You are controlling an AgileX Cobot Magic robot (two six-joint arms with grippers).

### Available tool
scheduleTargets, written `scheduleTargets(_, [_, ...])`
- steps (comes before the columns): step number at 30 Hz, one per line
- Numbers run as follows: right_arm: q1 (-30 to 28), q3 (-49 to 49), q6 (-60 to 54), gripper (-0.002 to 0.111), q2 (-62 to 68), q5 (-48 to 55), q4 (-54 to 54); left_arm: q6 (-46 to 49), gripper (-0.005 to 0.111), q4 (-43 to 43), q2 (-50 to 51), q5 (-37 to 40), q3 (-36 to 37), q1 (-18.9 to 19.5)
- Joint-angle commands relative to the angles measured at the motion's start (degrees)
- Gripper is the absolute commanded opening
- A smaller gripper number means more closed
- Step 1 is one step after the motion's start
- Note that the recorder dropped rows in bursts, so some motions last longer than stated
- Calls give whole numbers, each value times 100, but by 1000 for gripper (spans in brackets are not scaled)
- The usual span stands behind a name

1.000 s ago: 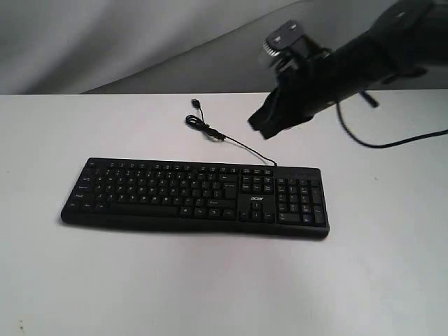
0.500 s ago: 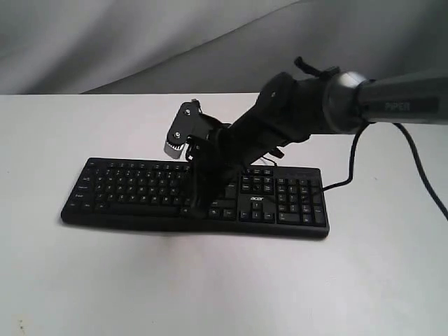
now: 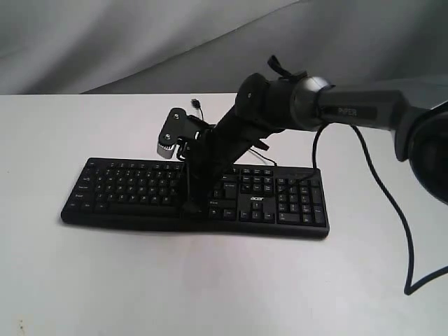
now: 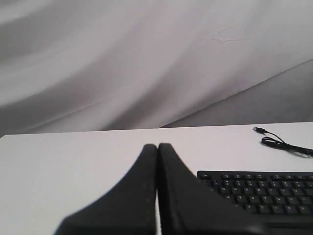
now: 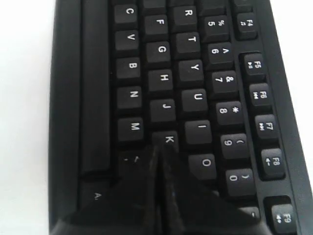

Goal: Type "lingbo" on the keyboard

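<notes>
The long black keyboard (image 3: 126, 189) lies flat across the middle of the white table, number pad to the right. My right gripper (image 3: 190, 207) reaches down onto its letter block, fingers pressed together with nothing between them. In the right wrist view the right gripper (image 5: 157, 149) has its tips at the edge of the K key (image 5: 168, 139), between the comma key and the O key (image 5: 206, 162); the key under the fingers is hidden. My left gripper (image 4: 157, 146) is shut and hovers over bare table left of the keyboard (image 4: 259, 188); the exterior view does not show it.
The thin USB cable (image 3: 210, 129) curls on the table behind the keyboard, plug end loose; the left wrist view shows the cable (image 4: 279, 143) too. The right arm's own black cable (image 3: 392, 210) hangs at the right. A grey backdrop rises behind the table.
My right arm has swung down from above the back right onto the keyboard's middle, then shifted slightly left along the keys. The keyboard has not moved.
</notes>
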Motion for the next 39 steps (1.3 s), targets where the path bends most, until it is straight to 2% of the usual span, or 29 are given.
scheduleTargets(1, [-66,-36,11,0,14,-119,-66,-12,1,1,-28,-50,28,-38])
scheduleTargets(16, [-66,-36,-140,0,195,-135,94,-12,1,1,-28,-50,28,-38])
scheduleTargets(21, [11,-46,-155,0,-115,-362,168,-12,1,1,-28,-50,28,-38])
scheduleTargets(30, [52,-742,-140,0,323,-143,273,-12,1,1,-28,-50,28,-38])
scheduleTargets(39, [52,-745,-124,0,412,-240,273,-12,1,1,-28,-50,28,-38])
